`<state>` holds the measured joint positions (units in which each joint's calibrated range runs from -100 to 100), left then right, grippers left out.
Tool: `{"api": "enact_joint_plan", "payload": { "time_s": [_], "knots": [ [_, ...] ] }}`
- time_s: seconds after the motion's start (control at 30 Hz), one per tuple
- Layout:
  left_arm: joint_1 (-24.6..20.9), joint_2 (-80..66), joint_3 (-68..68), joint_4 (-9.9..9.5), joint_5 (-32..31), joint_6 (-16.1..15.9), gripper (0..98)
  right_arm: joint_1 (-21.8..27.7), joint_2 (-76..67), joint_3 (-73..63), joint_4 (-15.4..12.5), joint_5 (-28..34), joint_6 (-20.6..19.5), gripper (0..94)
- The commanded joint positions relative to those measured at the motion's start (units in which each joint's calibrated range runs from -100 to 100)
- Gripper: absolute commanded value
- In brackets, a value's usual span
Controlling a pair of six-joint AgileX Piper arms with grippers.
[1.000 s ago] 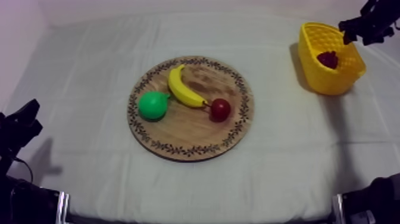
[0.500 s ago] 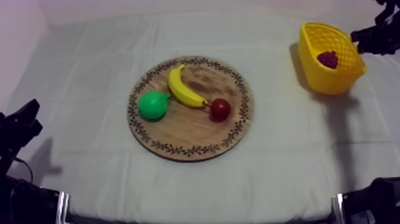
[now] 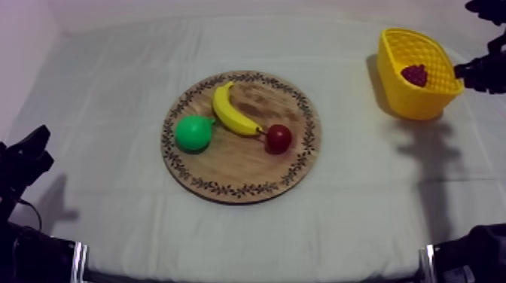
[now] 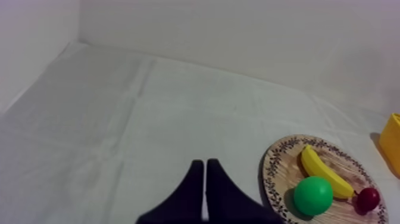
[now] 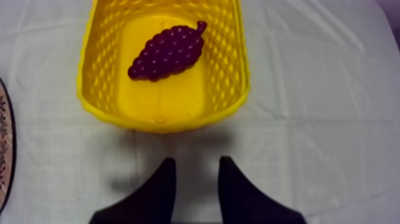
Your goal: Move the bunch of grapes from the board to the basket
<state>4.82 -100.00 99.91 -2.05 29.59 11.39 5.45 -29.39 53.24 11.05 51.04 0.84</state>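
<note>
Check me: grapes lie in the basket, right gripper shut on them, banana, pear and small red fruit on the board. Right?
Not quite: the right gripper is open and empty, just outside the basket, as the right wrist view shows. The grapes do lie in the basket, and the banana, pear and small red fruit are on the board.

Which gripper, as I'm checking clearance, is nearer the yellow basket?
Right. The right gripper hangs open just beside the yellow basket; the left gripper rests shut far off, on the wooden board's other side.
</note>
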Motion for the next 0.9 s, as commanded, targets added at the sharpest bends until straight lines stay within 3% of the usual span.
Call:
{"api": "enact_joint_plan", "payload": {
  "time_s": [0.0,0.27,0.53,0.87],
  "knots": [
    [0.00,0.00,-0.02,-0.02,-0.01,0.01,0.1,-0.12,-2.82,2.42,0.28,-0.05,-0.20,18.0],
    [0.00,0.00,-0.02,-0.02,-0.01,0.01,0.1,-0.68,-12.42,10.74,2.40,-2.57,-2.89,2.5],
    [0.00,0.00,-0.02,-0.02,-0.01,0.01,0.1,-1.46,-23.72,21.04,3.47,-8.23,-3.54,0.8],
    [0.00,0.00,-0.02,-0.02,-0.01,0.00,0.1,-2.01,-37.60,35.44,6.75,-21.27,-6.37,0.6]
  ]
}}
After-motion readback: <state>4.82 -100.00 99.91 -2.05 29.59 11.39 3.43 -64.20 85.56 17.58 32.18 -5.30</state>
